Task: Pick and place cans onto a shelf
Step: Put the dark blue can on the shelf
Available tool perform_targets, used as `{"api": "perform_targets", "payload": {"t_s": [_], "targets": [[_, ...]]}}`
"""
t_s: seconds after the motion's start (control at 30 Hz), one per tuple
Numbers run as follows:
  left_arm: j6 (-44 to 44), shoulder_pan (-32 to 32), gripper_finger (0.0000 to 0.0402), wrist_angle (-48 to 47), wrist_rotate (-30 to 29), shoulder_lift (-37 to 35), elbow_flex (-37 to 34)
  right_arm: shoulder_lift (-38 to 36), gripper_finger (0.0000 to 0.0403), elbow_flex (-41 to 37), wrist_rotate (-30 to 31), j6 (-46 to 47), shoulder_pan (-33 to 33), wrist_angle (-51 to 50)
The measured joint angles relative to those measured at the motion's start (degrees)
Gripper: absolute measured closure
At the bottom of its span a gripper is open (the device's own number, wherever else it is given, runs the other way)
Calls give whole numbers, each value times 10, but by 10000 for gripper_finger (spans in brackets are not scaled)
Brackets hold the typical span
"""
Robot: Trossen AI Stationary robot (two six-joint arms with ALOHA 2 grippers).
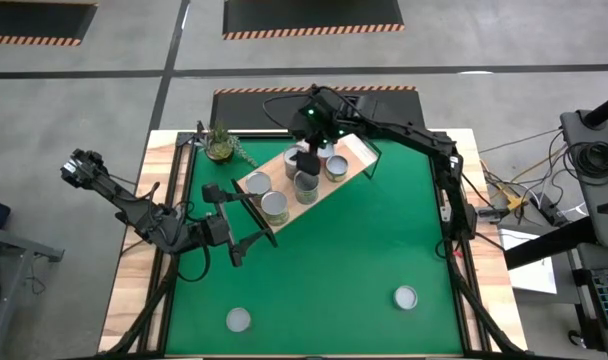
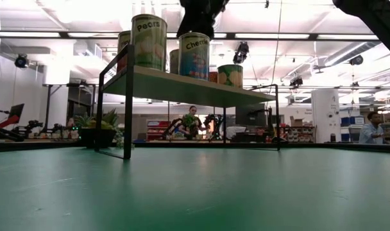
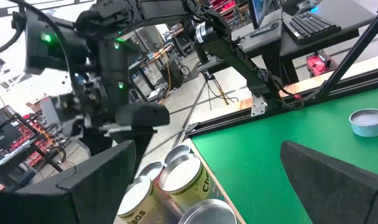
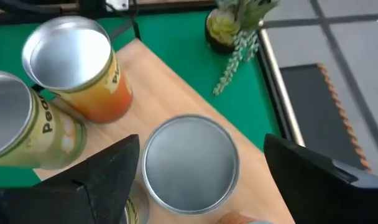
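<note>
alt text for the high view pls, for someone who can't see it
Seen from above, the right gripper hovers over cans clustered on a light-wood shelf at the far side of a green table mat. Two more cans lie on the near mat; the left gripper waits beside the shelf.

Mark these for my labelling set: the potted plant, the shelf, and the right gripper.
potted plant [image 1: 220, 146]: high view, leafy centre.
shelf [image 1: 356, 147]: high view, bare wood at the board's far end.
right gripper [image 4: 201, 158]: right wrist view, midway between the open fingers, over a can top.

Bright, even overhead light; ceiling strips [image 2: 297, 29] glaring; wrist views soft and blurring near the fingers.
</note>
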Motion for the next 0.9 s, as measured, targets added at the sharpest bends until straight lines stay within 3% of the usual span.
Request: {"api": "perform_targets", "payload": {"t_s": [0.13,0.27,0.43,0.6,0.9], "targets": [[0,0,19,0,0,0,0,-9,106,-1,33,-18,-4,4],[0,0,19,0,0,0,0,-7,177,-1,95,-30,-24,-27],[0,0,19,0,0,0,0,8,287,-2,89,-24,-46,-60],[0,0,19,-1,0,0,0,24,374,-3,35,-25,-44,-66],[0,0,19,-2,0,0,0,30,390,-3,23,-32,-26,-64]]}}
